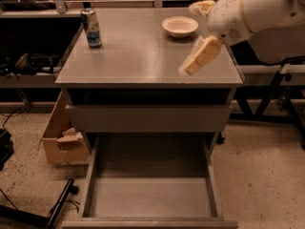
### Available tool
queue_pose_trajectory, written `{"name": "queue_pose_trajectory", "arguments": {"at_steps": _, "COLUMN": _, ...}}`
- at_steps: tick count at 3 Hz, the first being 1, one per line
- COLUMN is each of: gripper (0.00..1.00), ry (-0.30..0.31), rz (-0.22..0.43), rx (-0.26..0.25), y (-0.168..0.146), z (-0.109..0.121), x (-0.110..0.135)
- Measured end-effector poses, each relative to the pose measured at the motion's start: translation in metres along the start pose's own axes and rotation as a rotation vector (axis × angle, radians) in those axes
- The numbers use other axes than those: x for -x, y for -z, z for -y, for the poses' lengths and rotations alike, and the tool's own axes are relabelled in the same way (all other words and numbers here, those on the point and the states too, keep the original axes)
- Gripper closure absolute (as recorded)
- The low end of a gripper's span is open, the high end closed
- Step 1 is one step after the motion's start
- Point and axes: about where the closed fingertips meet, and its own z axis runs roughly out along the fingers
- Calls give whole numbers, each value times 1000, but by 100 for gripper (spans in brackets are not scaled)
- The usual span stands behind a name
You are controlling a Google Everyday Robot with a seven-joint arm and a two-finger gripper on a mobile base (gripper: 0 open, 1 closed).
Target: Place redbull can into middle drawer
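The redbull can (90,26), blue and silver, stands upright at the back left corner of the grey cabinet top (138,56). My gripper (187,39) hangs over the right side of the top, just in front of a white bowl, open and empty, far to the right of the can. The middle drawer (150,197) is pulled out toward the camera below a closed grey drawer front (147,118). Its flat floor holds nothing.
A white bowl (180,26) sits at the back right of the top. A cardboard box (62,140) stands on the floor left of the cabinet. Dark shelves with black gear (24,63) are at the left, and a metal frame (274,87) at the right.
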Motion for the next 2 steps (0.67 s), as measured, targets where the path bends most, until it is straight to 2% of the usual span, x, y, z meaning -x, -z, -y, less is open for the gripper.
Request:
{"name": "queue_pose_trajectory", "arguments": {"at_steps": 1, "gripper": 0, "ry": -26, "rz": 237, "rx": -111, "y": -44, "z": 51, "x": 47}}
{"name": "queue_pose_trajectory", "arguments": {"at_steps": 2, "gripper": 0, "ry": -25, "rz": 235, "rx": -108, "y": -44, "z": 50, "x": 47}}
